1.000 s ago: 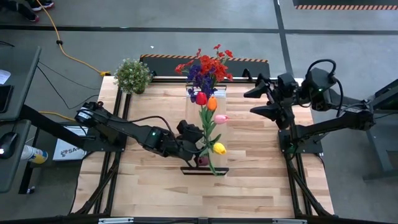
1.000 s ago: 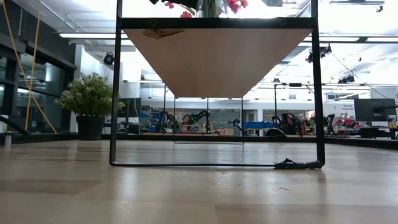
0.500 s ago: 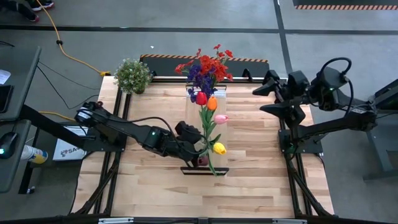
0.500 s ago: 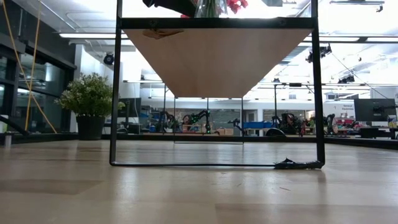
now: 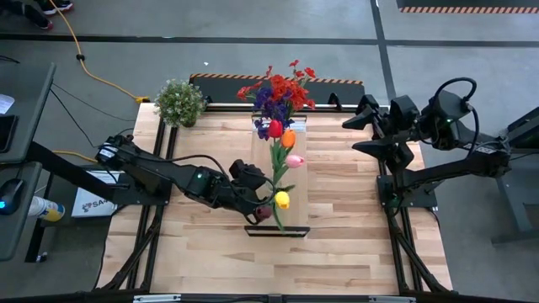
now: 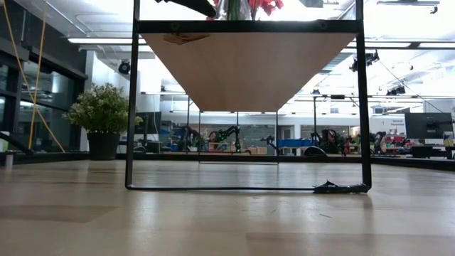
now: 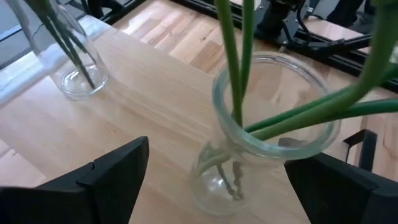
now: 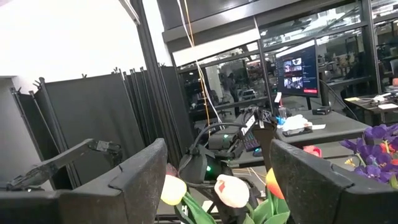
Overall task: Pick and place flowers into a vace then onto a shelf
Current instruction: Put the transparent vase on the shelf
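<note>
A clear glass vase [image 7: 267, 143] holding tulip flowers [image 5: 282, 199] with red, orange, pink and yellow heads stands by its base on the near end of the long wooden shelf [image 5: 299, 181]. My left gripper [image 5: 253, 200] is open, with one finger on either side of the vase's body. A second vase [image 7: 78, 68] with red and purple flowers [image 5: 278, 94] stands on the shelf's far end. My right gripper [image 5: 370, 135] hangs open and raised over the table's far right, holding nothing. In the low view the shelf [image 6: 249, 64] shows from below.
A bushy potted plant [image 5: 179, 101] stands at the table's far left corner. The shelf's dark frame legs [image 6: 131, 107] rise from the tabletop, with a dark scrap [image 6: 341, 188] at the foot of one. Bare planks lie on either side of the shelf.
My left gripper has drawn back a little toward the table's left edge. The tulip heads have swung a little toward the left edge, the yellow one most.
</note>
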`<action>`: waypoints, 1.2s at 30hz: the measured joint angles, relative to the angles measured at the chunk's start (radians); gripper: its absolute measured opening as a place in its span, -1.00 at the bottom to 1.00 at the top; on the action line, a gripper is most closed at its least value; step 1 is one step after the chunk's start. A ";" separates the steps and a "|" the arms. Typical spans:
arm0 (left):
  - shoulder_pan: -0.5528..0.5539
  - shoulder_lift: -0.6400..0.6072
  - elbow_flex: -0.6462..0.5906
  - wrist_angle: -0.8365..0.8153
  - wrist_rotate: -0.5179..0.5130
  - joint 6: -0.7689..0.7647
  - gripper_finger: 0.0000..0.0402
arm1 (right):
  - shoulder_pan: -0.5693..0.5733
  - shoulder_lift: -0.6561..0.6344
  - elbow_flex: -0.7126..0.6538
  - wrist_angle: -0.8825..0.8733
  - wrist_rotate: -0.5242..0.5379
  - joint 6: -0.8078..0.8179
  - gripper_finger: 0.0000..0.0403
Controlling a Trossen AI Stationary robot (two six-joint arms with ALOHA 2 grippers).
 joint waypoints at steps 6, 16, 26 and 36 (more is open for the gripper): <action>0.000 -0.006 0.000 -0.013 0.001 -0.015 0.99 | 0.000 0.000 0.000 0.000 0.000 -0.007 0.35; 0.000 -0.006 0.000 -0.010 -0.004 -0.021 0.99 | 0.000 0.000 0.000 0.000 0.000 -0.018 0.35; 0.000 -0.022 -0.001 -0.019 -0.069 -0.018 0.99 | 0.000 0.000 0.000 0.000 0.000 -0.018 0.35; 0.000 -0.032 -0.001 -0.017 -0.093 -0.021 0.99 | 0.000 0.000 0.000 0.000 0.000 -0.018 0.35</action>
